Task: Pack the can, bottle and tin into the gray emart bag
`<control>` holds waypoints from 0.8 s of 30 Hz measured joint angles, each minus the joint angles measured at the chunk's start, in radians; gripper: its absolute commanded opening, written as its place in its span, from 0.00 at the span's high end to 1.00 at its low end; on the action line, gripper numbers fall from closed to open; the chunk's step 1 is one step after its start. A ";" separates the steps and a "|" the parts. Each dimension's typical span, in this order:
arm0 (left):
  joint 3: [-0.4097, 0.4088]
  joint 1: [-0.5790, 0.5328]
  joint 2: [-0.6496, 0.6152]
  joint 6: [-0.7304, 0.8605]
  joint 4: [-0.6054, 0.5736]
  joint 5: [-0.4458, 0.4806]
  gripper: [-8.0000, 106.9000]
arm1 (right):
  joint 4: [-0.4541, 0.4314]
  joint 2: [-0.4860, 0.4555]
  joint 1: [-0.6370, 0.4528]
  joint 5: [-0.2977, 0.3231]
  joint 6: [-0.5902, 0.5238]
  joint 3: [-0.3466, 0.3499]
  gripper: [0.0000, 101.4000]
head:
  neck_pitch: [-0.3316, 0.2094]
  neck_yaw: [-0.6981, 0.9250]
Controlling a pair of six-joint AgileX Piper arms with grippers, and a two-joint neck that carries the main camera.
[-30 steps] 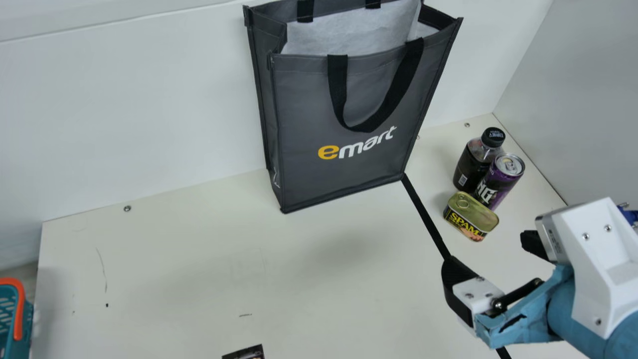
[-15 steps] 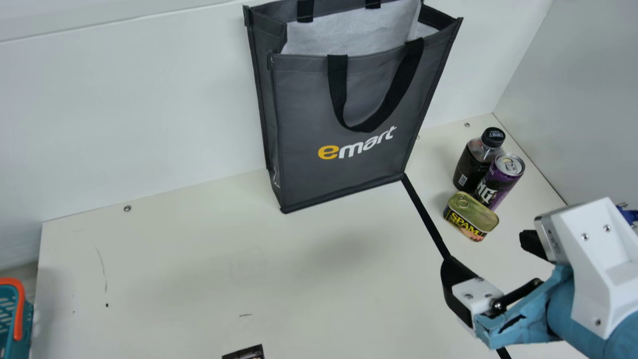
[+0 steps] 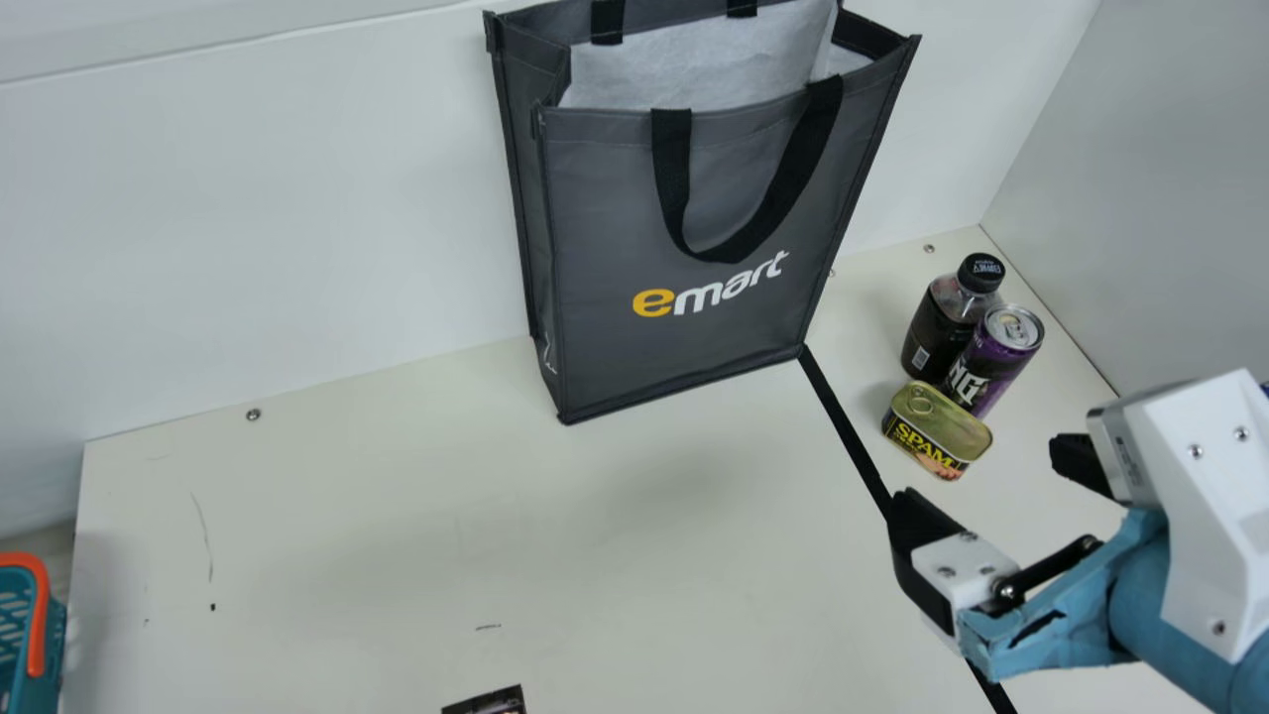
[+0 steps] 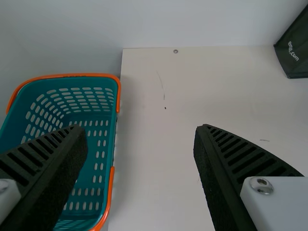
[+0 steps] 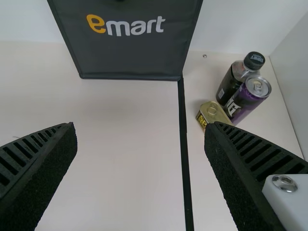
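The right tool (image 3: 981,519) is wide open and empty; closing around the tin (image 3: 937,429) could topple the adjacent can (image 3: 994,361).

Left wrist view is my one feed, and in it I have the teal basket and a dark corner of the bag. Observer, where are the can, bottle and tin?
Observer: In the main view, the can, the bottle and the tin stand close together to the right of the bag, across the black line.

Operator: Got it. Does the right gripper have hold of any of them?

Observer: No. In the right wrist view, the right gripper is open with nothing between its fingers.
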 measured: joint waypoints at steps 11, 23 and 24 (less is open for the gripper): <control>0.000 0.000 0.000 0.000 0.000 0.000 0.15 | -0.014 0.037 0.001 0.005 -0.021 -0.066 0.10 | 0.000 0.000; 0.000 0.000 0.000 0.000 0.000 0.000 0.15 | -0.097 0.105 0.094 0.003 0.007 -0.165 0.10 | 0.000 -0.002; 0.000 0.000 0.000 0.000 0.000 0.000 0.15 | -0.108 0.114 0.107 0.003 0.010 -0.176 0.10 | 0.000 0.000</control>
